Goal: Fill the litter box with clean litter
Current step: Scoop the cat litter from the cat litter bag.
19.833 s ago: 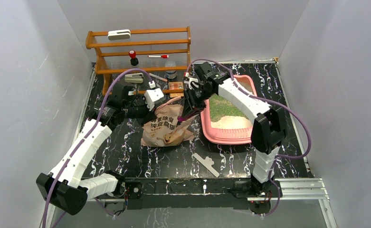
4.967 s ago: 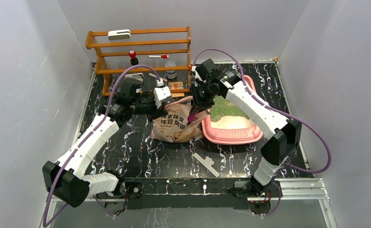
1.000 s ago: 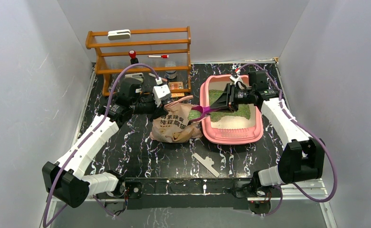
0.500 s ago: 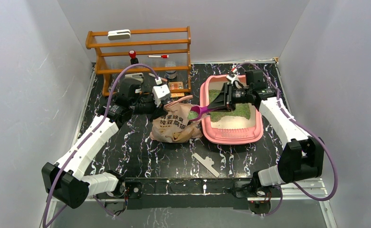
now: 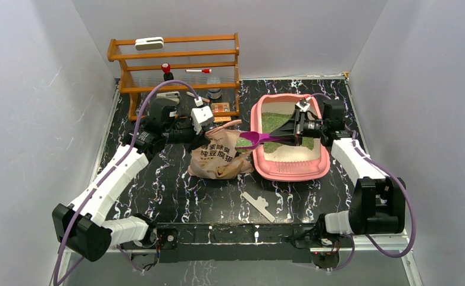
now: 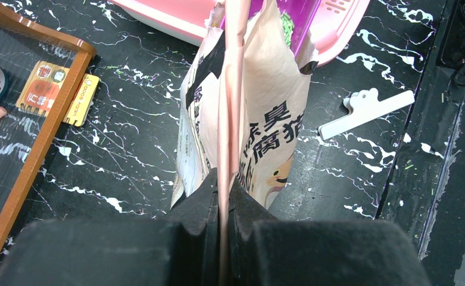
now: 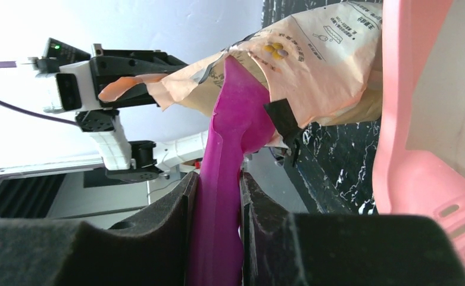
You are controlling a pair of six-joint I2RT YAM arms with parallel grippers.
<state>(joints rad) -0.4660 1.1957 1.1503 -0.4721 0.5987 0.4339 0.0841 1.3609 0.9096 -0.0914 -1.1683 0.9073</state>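
Note:
The pink litter box (image 5: 292, 174) lies at the right of the table, with green clean litter (image 5: 272, 122) covering its far half and pale bare floor nearer me. My right gripper (image 5: 298, 131) hangs over the box, shut on the handle of a purple scoop (image 5: 252, 138). The scoop's bowl sits at the mouth of the beige cat-printed bag (image 5: 218, 159). From the right wrist, the scoop (image 7: 236, 131) runs from my right gripper (image 7: 218, 179) into the bag (image 7: 313, 59). My left gripper (image 5: 209, 127) is shut on the bag's top edge (image 6: 230, 89) and holds it upright.
A wooden shelf rack (image 5: 173, 65) with small items stands at the back left. Cards (image 5: 221, 108) lie at its foot. A white clip (image 5: 258, 205) rests on the black marbled table near the front. Grey walls close in both sides.
My right gripper has drawn back to the right over the box, and the scoop has levelled out with its bowl still at the bag's mouth. The left arm and the bag have moved a little to the right.

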